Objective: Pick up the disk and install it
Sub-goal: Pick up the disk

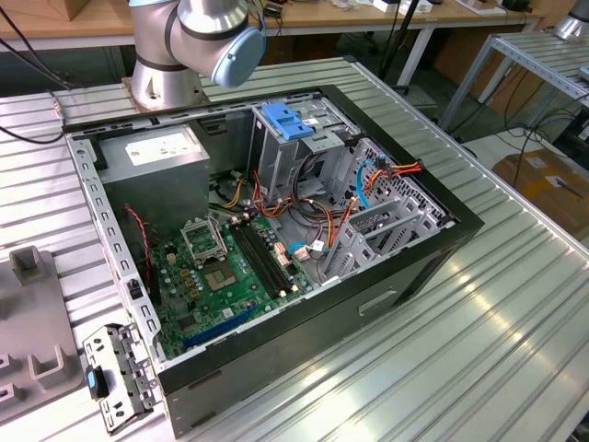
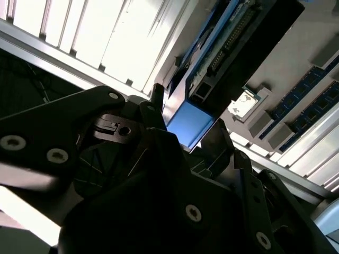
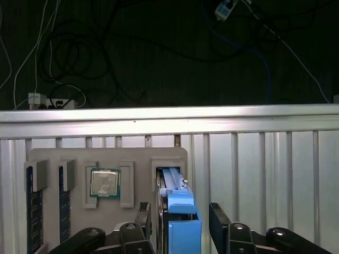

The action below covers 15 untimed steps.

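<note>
Held apart, the gripper (image 3: pixel 180 210) is set astride the disk (image 3: pixel 183 233), one of the black fingers (image 3: pixel 218 222) on each side of it. A narrow gap is seen between one finger and the blue end of the disk; the other finger is just beside it, and contact cannot be told. In the second wrist view the same blue end is seen between the fingers.

The disk is stood on edge in a slot of a grey tray (image 3: pixel 137 159), and the slot's walls are close against it on both sides. A square processor chip (image 3: pixel 104 183) is seated in the next recess, just beside one finger, and memory sticks (image 3: pixel 33 211) are slotted further along the tray. The tray is laid on a ribbed metal table (image 3: pixel 254 169), beyond whose edge loose cables (image 3: pixel 69 58) are seen on a dark floor.

In the exterior view an open computer case (image 1: pixel 304 322) is laid on the table by the arm's base (image 1: pixel 184 37). Inside it a green motherboard (image 1: pixel 221 267), a grey power supply (image 1: pixel 152 152) and a drive cage (image 1: pixel 294 170) topped by a blue bracket (image 1: pixel 287 122) are seen. Red and orange wires (image 1: pixel 304 214) are strung across the space beside the cage.
</note>
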Tool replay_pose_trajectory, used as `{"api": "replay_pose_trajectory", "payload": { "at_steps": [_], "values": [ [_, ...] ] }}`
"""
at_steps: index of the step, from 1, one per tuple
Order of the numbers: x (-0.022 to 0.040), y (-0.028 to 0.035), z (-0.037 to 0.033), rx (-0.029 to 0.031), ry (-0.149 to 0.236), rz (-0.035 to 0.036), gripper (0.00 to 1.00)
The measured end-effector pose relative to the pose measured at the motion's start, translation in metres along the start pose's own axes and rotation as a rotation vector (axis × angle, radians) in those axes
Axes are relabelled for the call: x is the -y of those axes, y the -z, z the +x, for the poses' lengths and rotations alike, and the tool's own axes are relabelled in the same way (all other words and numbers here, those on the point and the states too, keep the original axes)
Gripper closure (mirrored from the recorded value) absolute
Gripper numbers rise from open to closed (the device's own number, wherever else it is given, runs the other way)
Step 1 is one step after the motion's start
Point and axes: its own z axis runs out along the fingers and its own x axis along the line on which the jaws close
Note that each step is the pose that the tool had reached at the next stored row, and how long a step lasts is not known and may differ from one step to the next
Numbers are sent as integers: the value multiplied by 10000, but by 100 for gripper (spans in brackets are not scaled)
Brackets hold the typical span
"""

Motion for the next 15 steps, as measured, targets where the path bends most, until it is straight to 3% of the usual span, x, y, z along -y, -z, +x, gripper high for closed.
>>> {"api": "replay_pose_trajectory", "payload": {
  "at_steps": [3,4,15],
  "values": [
    [2,-21,1,1,-28,4,45],
    [2,-33,2,0,-28,2,53],
    [3,-101,4,1,-32,2,53]
  ]
}}
